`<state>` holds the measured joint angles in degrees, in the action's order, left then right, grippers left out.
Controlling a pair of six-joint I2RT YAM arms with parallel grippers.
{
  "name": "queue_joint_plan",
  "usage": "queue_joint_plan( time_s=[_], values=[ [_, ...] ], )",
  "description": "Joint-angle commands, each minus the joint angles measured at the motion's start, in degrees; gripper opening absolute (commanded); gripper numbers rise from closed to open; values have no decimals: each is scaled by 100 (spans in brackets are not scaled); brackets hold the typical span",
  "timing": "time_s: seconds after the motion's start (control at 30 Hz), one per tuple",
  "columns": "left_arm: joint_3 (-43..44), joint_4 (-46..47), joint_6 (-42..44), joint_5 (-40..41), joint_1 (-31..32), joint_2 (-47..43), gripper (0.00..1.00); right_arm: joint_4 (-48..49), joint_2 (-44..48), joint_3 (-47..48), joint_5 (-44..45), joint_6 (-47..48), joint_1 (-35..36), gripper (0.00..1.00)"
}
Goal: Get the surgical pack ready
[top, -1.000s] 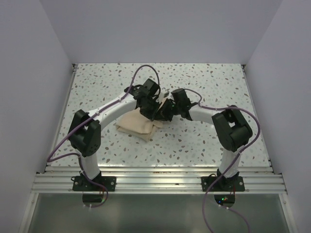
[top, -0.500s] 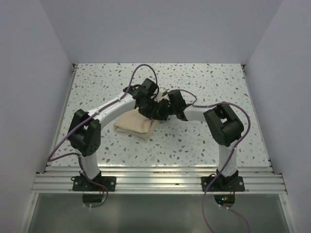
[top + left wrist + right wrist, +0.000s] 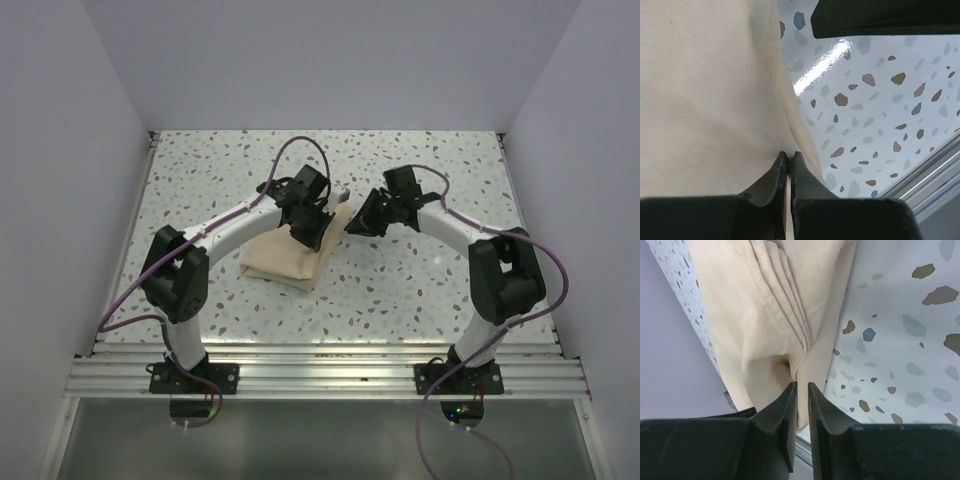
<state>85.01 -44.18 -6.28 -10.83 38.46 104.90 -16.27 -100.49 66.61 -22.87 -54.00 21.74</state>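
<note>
Left arm point(image 3: 230, 222): base at 7 o'clock, elbow raised, forearm slanting toward 1 o'clock to mid-table, wrist tipped down over the cloth point(image 3: 280, 260). The left gripper point(image 3: 789, 156) has its black jaws pressed together, with a sliver of cloth pinched between them at the bundle's edge.

Right arm point(image 3: 450, 225): base at 5 o'clock, elbow high, forearm arcing toward 11 o'clock. The right gripper point(image 3: 802, 386) points at the cloth's 3 o'clock corner, jaws a narrow slit apart, nothing visibly clamped. Its tips are at a stack of folds; contact cannot be told.

Cloth: tan, finely woven, matte. A soft squarish bundle with layered folded edges, lying just to 9 o'clock of centre on the table point(image 3: 430, 290).

Table: glossy white terrazzo with brown, blue and grey flecks; aluminium rail point(image 3: 320, 372) along the 6 o'clock edge.

Cables point(image 3: 299, 139): purple, looped over both arms.

Obscured: the bundle's 12 o'clock end lies under the left wrist, and its inside is hidden. A small grey glint point(image 3: 341, 193) beside that end is too small to identify.
</note>
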Motion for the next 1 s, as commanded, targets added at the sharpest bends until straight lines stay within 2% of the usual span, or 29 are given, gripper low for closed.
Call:
queue_joint_plan(
  time_s=[0.0,0.13,0.47,0.77,0.97],
  values=[
    [7,76,66,-437,83,-216,0,-324,285,45,125,451,-12,17],
    [-2,94,83,-543,83,-277,0,761,196,-253,-269,-48,-20,8],
    [15,94,198,-762,92,-374,0,2364,-576,-439,-402,-1182,129,0],
    [-28,138,242,-965,171,-295,0,2392,-1368,-131,625,-1544,472,0],
    [-345,252,224,-1035,197,-268,0,1032,-782,89,706,-613,235,5]
  ],
)
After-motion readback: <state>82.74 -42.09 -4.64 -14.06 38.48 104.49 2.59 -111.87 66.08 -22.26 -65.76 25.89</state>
